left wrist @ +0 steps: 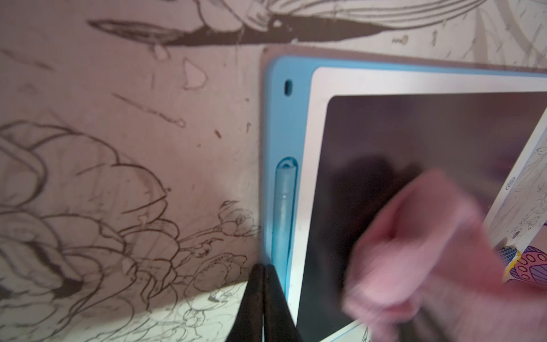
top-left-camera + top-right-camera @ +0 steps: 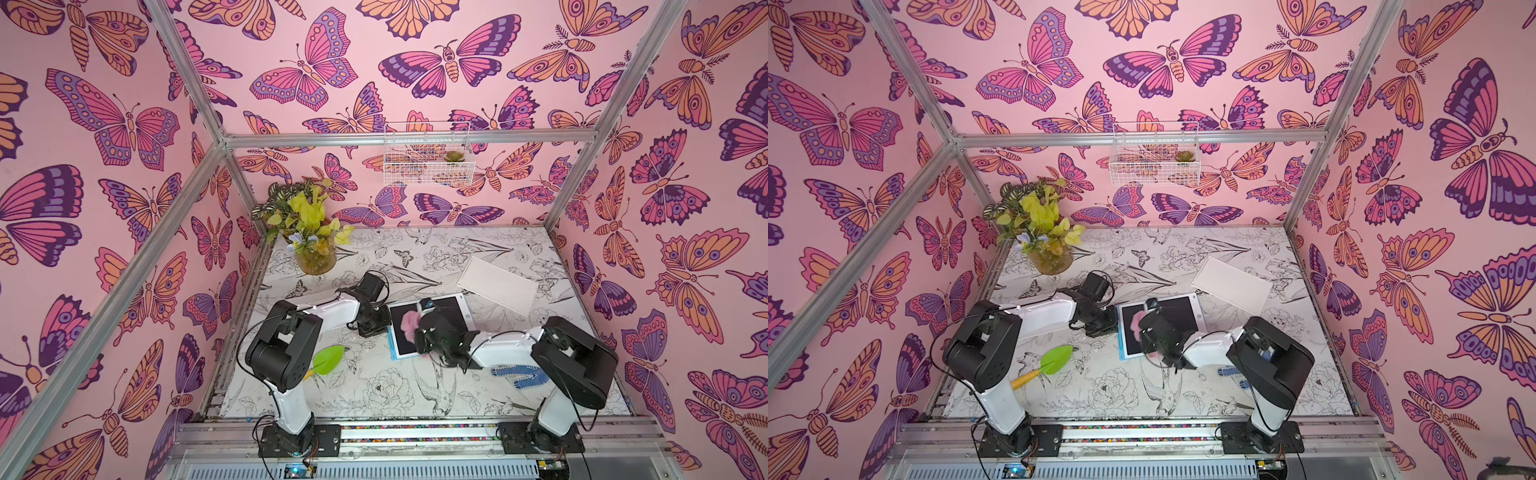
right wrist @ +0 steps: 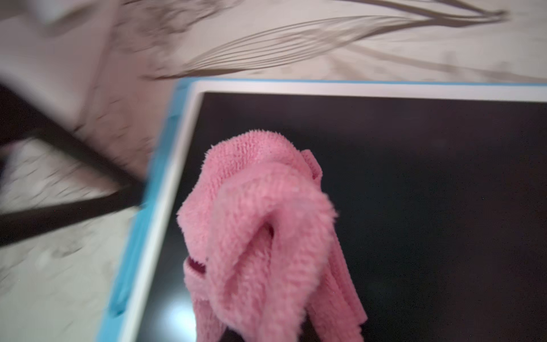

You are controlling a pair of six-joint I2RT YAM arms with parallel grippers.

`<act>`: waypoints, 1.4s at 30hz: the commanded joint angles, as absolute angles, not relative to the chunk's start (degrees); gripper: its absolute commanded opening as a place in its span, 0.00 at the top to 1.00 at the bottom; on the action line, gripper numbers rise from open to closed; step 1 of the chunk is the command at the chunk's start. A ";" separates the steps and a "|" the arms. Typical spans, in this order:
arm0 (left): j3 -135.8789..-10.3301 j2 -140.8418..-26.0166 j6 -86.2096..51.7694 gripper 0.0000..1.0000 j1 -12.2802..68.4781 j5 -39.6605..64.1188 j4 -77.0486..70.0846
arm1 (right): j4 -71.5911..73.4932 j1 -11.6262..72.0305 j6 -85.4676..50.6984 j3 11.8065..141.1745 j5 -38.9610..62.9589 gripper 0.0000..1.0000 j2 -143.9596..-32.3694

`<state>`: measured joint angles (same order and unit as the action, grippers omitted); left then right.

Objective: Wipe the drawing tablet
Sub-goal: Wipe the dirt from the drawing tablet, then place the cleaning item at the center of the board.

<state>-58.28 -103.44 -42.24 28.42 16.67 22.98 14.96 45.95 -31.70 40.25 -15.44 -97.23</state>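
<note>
Observed right tool (image 2: 417, 328) gripping pink microfibre cloth (image 3: 260, 213) on black screen of blue-framed drawing tablet (image 3: 414, 192). Noted left tool (image 1: 264, 269) closed, empty, at tablet's blue edge.

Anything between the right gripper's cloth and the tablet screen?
Nothing visible. The pink cloth, pinched by the right gripper, is right over the bare dark screen of the drawing tablet. The left gripper, fingers shut, sits at the tablet's blue edge by the stylus, off the screen.
</note>
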 commanded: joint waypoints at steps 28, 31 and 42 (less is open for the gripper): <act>-63.89 -106.38 -40.25 0.84 28.91 11.65 35.46 | -34.12 5.77 -40.19 43.71 -10.44 0.93 -77.56; -65.87 -105.67 -40.34 0.78 28.92 12.87 35.53 | -35.85 4.59 -38.05 44.95 -9.12 0.91 -79.16; -68.18 -99.26 -41.20 0.66 28.88 14.71 35.49 | -42.39 2.98 -36.21 51.50 -13.35 0.41 -79.04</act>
<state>-67.55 -101.80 -41.17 28.91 13.93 33.36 -38.13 3.36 -37.01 48.69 -10.09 -80.95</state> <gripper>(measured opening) 0.333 0.580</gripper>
